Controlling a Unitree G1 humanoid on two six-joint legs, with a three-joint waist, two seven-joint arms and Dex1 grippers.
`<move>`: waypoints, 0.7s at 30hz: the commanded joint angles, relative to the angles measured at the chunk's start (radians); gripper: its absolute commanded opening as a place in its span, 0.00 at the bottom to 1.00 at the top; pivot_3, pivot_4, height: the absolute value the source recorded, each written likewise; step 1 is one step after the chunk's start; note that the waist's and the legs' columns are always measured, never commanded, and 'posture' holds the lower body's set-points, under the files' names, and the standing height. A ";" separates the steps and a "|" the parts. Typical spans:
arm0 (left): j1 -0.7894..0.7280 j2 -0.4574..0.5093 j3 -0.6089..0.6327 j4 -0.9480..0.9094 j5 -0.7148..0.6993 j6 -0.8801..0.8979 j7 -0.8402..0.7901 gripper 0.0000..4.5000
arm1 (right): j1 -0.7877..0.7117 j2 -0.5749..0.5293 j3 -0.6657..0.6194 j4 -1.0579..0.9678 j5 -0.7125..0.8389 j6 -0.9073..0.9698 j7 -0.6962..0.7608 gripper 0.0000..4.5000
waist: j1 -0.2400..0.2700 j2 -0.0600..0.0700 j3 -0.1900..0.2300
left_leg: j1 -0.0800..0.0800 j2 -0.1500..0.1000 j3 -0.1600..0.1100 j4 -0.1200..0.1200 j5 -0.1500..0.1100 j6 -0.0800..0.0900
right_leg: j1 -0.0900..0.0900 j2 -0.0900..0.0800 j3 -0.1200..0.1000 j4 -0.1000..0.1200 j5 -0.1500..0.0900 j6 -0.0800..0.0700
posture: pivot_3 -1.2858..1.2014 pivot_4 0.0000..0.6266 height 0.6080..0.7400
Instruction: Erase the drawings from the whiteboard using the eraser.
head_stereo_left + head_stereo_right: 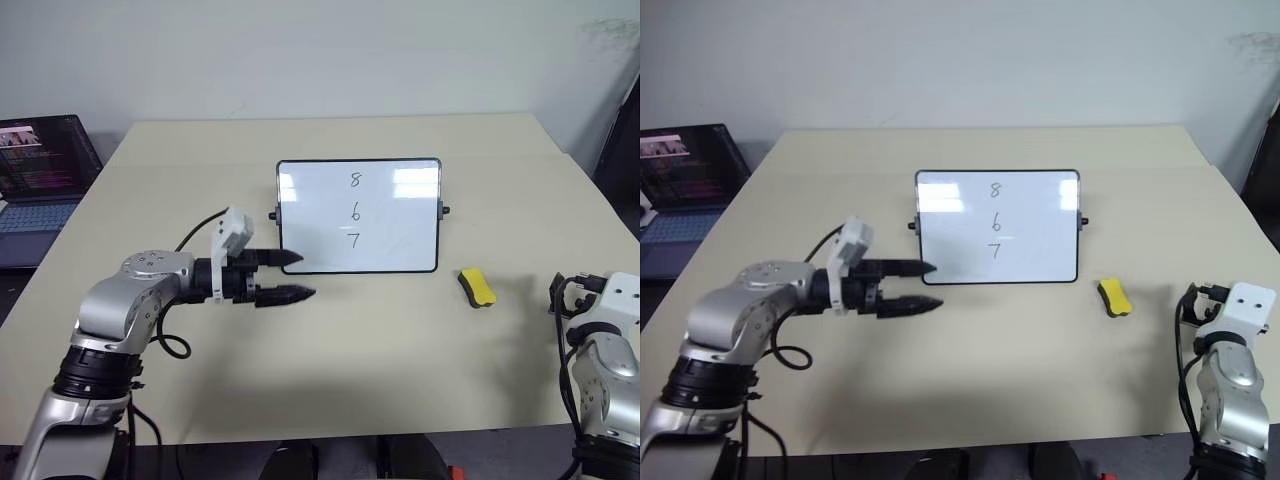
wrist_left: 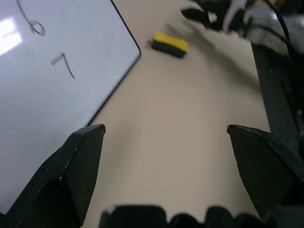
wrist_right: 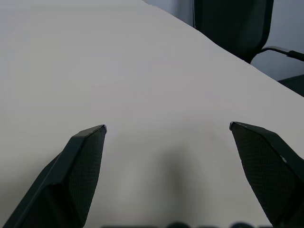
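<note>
The whiteboard [image 1: 400, 225] stands propped upright at the table's middle. The drawings [image 1: 354, 211] run down its centre as dark digits 8, 6 and 7. The yellow eraser [image 1: 477, 287] with a dark base lies on the table just right of the board's lower right corner; the left wrist view also shows the eraser [image 2: 169, 44]. My left gripper [image 1: 305, 276] is open and empty, pointing right, its tips by the board's lower left corner. My right gripper [image 3: 166, 128] is open over bare table at the front right, with its arm [image 1: 608, 330] right of the eraser.
A dark open laptop [image 1: 40, 165] sits off the table's left side. A black chair [image 3: 232, 23] stands past the table's right edge. The beige table [image 1: 400, 370] spreads wide in front of the board.
</note>
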 commanded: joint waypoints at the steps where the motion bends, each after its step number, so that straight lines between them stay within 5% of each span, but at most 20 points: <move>1: -0.012 0.007 0.014 -0.011 0.024 -0.061 -0.023 1.00 | -0.021 -0.018 -0.001 -0.047 0.012 0.015 0.017 0.99 | 0.005 0.000 0.000 | 0.000 0.000 0.000 0.000 0.000 0.000 | 0.000 0.000 0.000 0.000 0.000 0.000 | 0.52 0.24 1.00; 21: -0.026 -0.036 0.009 0.002 0.052 -0.094 -0.013 1.00 | -0.208 -0.071 0.119 -0.453 0.231 0.791 0.077 0.99 | 0.007 0.000 0.000 | -0.001 0.000 -0.001 0.001 -0.001 0.001 | -0.001 0.000 0.000 0.002 0.000 0.000 | 0.52 0.24 1.00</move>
